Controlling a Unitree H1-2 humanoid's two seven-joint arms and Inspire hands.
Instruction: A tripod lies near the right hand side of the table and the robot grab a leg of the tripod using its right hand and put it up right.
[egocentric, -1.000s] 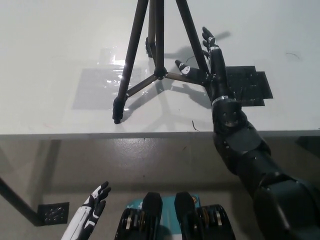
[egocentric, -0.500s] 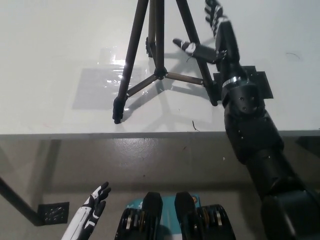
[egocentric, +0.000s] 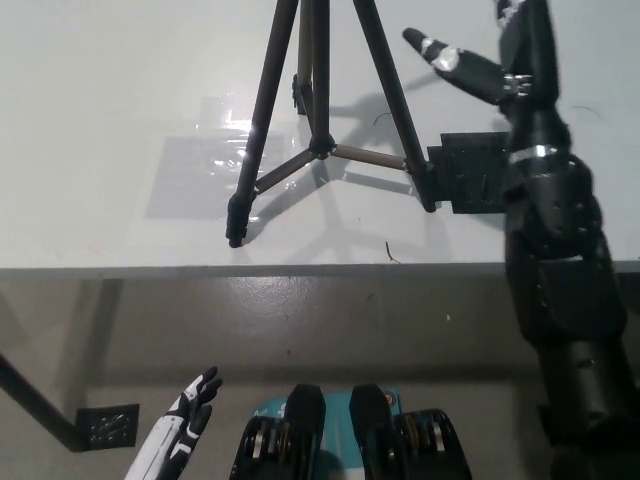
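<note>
While the tripod (egocentric: 320, 130) stands upright on its spread legs on the white table (egocentric: 100, 120), I see my right hand (egocentric: 500, 60) lifted clear of it, fingers (egocentric: 440, 55) released and splayed, holding nothing. One outstretched finger points toward the tripod's nearest leg (egocentric: 395, 110) without touching it; that leg slants down past the fingertip and ends at a foot below the hand, just beside a black mat (egocentric: 470, 175) lying flat on the table under my wrist. The other two legs stand farther from the fingers, across the centre brace. My left hand (egocentric: 185, 415) rests low, below the table edge, well apart from everything, its fingers loosely spread and empty. I can read no writing or labels anywhere.
</note>
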